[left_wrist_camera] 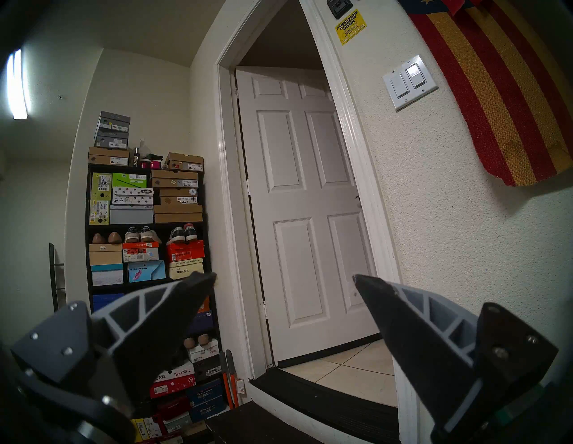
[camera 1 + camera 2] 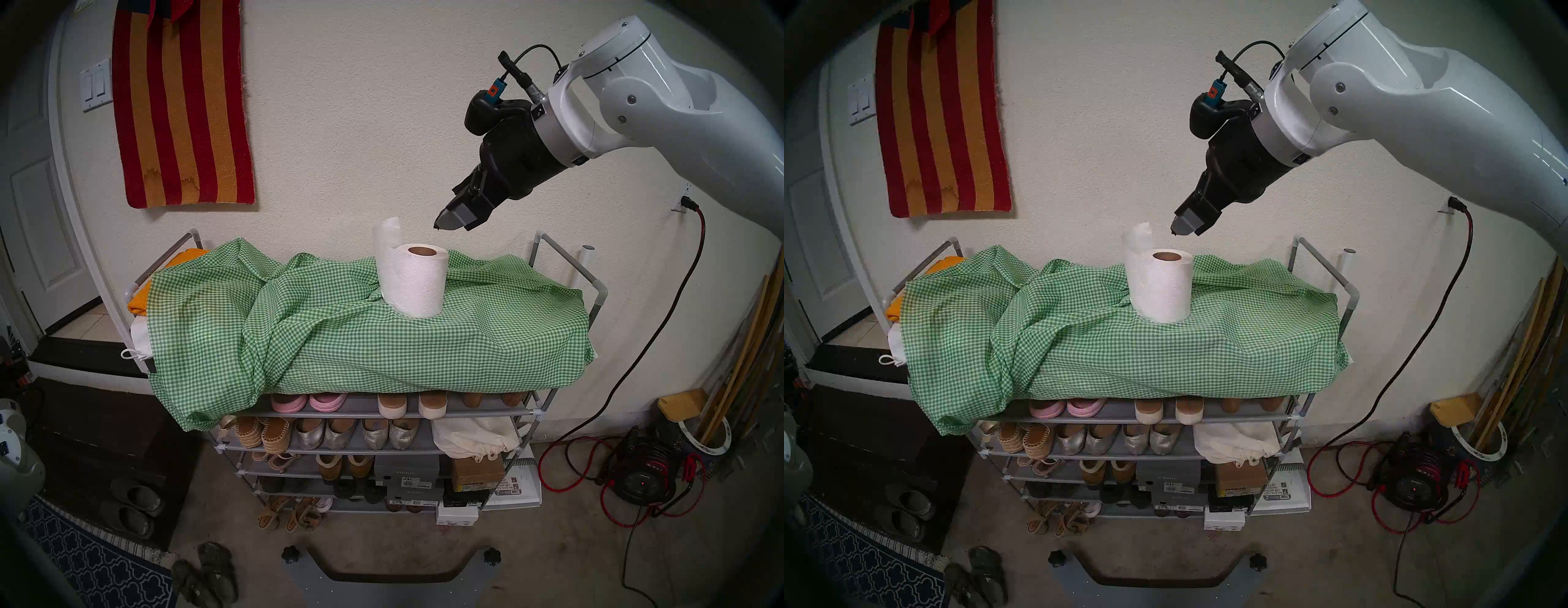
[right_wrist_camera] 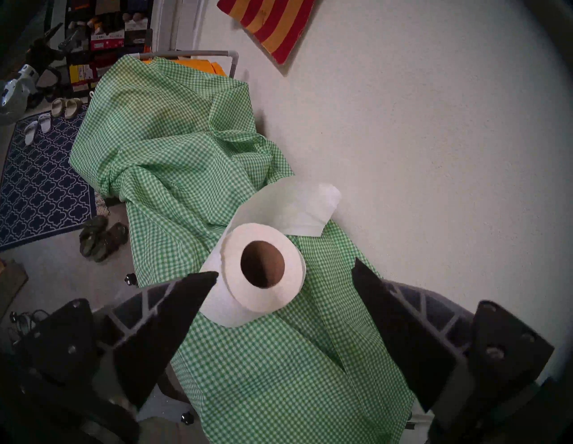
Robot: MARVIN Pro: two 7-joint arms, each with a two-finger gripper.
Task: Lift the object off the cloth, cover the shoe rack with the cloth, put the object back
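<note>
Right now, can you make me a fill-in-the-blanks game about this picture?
1. The paper roll stands on the green checked ____.
2. The right hand hovers above the roll with its fingers ____.
3. The cloth lies bunched on the shoe ____.
4. The roll's cardboard core is ____.

Missing words: cloth; open; rack; brown.

White right arm point(image 2: 662, 97), black right gripper point(image 2: 456, 220)

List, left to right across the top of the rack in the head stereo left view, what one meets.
Folded orange cloth → green-and-white gingham cloth → white paper roll with brown cardboard core → open right gripper above → grey tube side rail.
</note>
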